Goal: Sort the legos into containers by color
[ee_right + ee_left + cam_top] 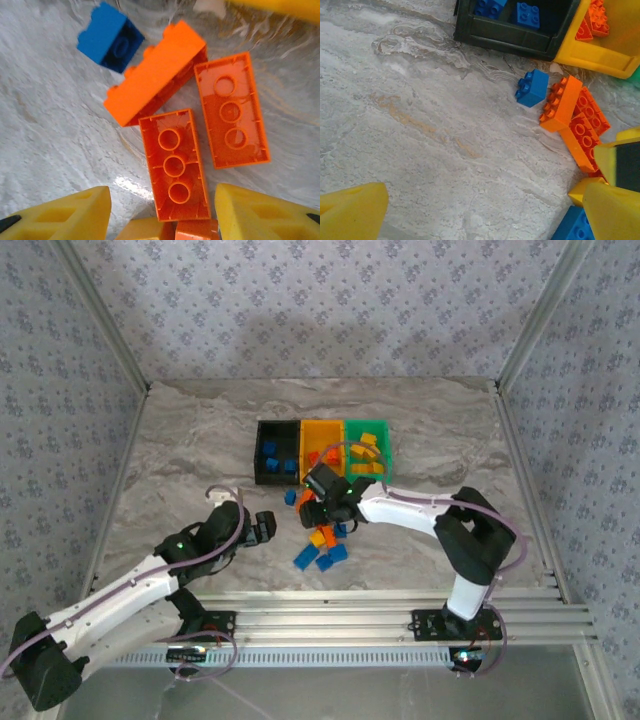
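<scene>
Three joined containers stand at the back: black [277,452] holding blue legos [527,14], yellow-orange [322,444] holding orange legos [592,20], and green [369,443]. Loose legos lie in front of them. My right gripper [322,503] [162,215] is open low over the pile. An upside-down red-orange brick [175,162] has its near end between the yellow fingers [65,215], with a gap on the left side. Beside it lie a second upturned brick [231,110], an orange brick on its side [157,72] and a blue brick [110,37]. My left gripper [265,527] [485,215] is open over bare table.
Blue bricks [320,558] and an orange one [320,537] lie nearer the front edge. A small blue brick [532,87] sits just before the black bin, left of the orange cluster [562,102]. Bare marbled tabletop [180,460] spreads to the left and right; metal frame rails border it.
</scene>
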